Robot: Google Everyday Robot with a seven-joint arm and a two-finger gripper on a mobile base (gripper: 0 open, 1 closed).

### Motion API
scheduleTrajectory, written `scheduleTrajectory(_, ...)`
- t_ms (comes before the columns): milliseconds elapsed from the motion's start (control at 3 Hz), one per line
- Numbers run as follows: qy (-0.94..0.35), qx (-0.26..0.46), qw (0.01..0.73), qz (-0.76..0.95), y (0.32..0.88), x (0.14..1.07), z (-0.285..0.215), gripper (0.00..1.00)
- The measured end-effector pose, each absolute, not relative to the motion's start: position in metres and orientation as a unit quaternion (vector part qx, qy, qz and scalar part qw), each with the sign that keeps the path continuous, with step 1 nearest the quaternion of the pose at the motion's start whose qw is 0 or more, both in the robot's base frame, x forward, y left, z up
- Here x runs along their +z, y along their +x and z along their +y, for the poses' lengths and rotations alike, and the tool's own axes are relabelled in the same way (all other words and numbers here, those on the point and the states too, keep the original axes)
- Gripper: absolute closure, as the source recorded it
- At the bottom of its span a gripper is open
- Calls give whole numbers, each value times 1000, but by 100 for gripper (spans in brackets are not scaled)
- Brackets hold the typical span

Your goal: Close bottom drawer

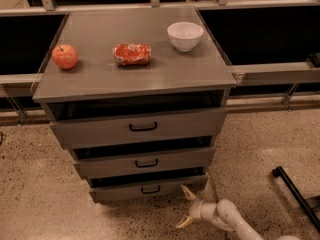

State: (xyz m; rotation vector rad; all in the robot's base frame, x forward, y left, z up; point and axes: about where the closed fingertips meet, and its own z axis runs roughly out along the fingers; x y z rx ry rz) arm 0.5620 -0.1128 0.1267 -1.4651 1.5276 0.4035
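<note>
The grey cabinet [135, 79] has three drawers with black handles. The bottom drawer [150, 188] stands only slightly out, its front a little ahead of the middle drawer [145, 162]. My gripper [186, 207] is low at the bottom right, just in front of the bottom drawer's right end. Its two pale fingers are spread apart, and the upper fingertip [186, 191] is close to the drawer's front lower edge. It holds nothing.
On the cabinet top lie a red apple [65, 56], a red crumpled packet [132, 54] and a white bowl [185, 35]. A black bar [296, 193] lies on the speckled floor at the right. Railings run behind the cabinet.
</note>
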Motion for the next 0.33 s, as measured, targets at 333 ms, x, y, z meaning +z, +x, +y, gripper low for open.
scheduleTrajectory(333,-599,165,474,624,562,127,-113,0)
